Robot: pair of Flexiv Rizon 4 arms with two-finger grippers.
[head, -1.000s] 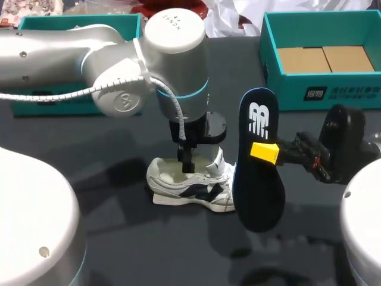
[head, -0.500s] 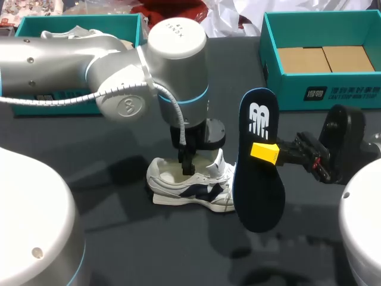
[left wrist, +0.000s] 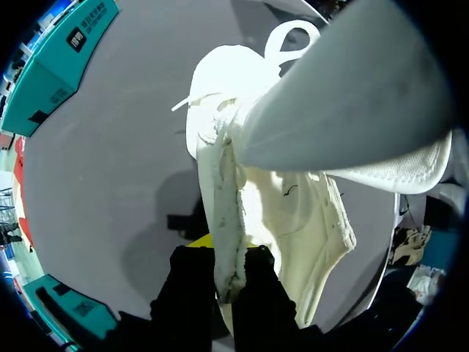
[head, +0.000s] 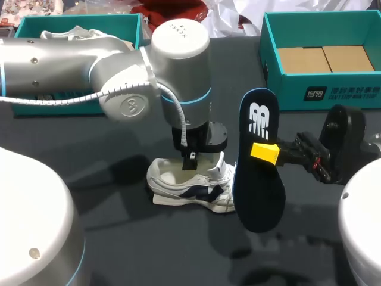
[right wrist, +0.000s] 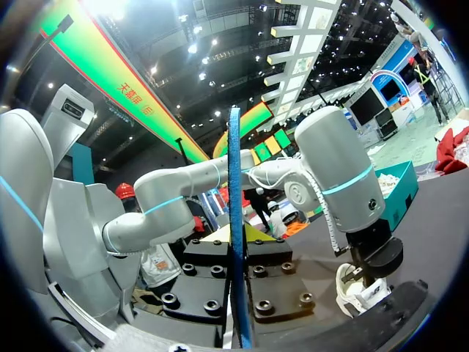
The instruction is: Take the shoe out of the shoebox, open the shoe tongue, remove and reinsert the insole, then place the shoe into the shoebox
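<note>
The white shoe (head: 190, 186) with dark side markings lies on the dark table, and in the left wrist view the shoe (left wrist: 293, 198) fills the space ahead of the fingers. My left gripper (head: 190, 161) stands straight down into its opening. There my left gripper (left wrist: 223, 248) is shut on the shoe's white upper edge. The dark blue insole (head: 257, 161) hangs upright just right of the shoe, held by my right gripper (head: 266, 151). Seen edge-on, the insole (right wrist: 234, 191) sits clamped in my right gripper (right wrist: 236, 238).
An open teal shoebox (head: 271, 65) with a cardboard insert stands at the back right. A second teal box (head: 36, 25) at the back left holds another white shoe. My left arm (head: 119, 77) spans the table's left half.
My left gripper has closed from wide open onto the shoe's upper edge, its arm shifting slightly right. The right arm and the insole have not moved.
</note>
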